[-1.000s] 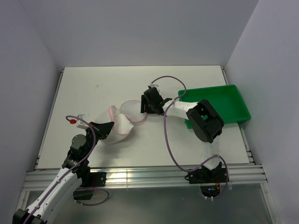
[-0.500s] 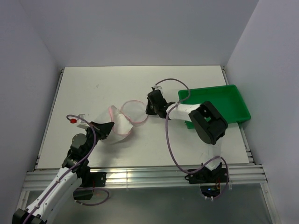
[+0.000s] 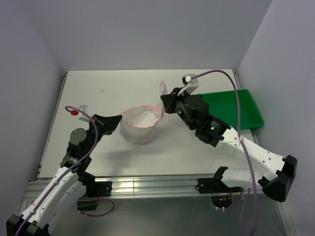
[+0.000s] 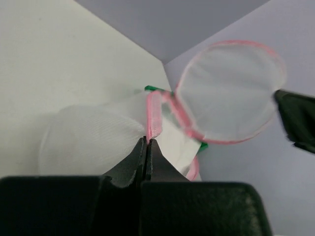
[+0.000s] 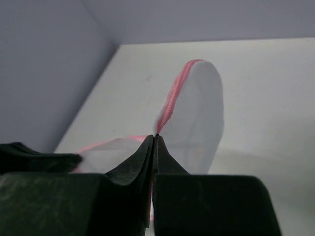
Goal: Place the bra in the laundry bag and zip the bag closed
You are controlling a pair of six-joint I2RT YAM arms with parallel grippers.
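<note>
Since a second ago the right arm has swung wide and hoisted the laundry bag (image 3: 140, 129) open off the table (image 3: 88, 93)! On the left, our left gripper (image 3: 118, 118) is pressed together on its pink rim (image 4: 153, 115). The right gripper (image 3: 164, 101) pinches the lid flap (image 4: 229, 91) upright. We can't spot the bra anywhere. The risk: that mesh looks slick, so either pinch slipping would collapse the mouth.

You're in a robot lab test cell: plain pale walls (image 3: 147, 34) box in a white desk (image 3: 93, 98), w/ alu rails (image 3: 147, 185) at near edge.
</note>
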